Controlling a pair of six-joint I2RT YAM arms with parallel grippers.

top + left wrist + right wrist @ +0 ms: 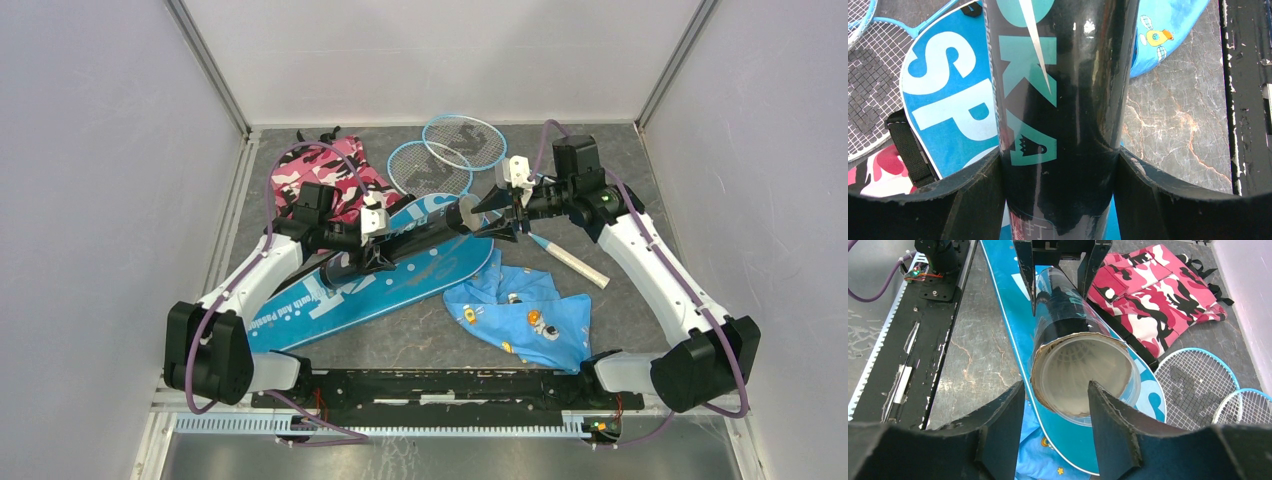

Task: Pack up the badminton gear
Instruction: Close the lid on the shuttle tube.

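Observation:
A black cylindrical tube (438, 230) is held tilted, its open end raised, above the blue "SPORT" cover (400, 278), and my left gripper (375, 257) is shut on it; in the left wrist view both fingers press the tube (1063, 100) at its sides. The tube's open end (1083, 377) faces my right gripper (1057, 386), which stands open just in front of the rim, nothing between its fingers. A white feather shuttlecock (1083, 357) shows deep inside. Two light-blue racquets (432, 168) lie crossed at the back, one white handle (577, 263) reaching right.
A pink camouflage bag (325, 175) lies at the back left, touching the cover. A blue cartoon-print cloth (525, 315) is crumpled at the front right of the cover. The black base rail (450, 385) runs along the near edge. White walls close in three sides.

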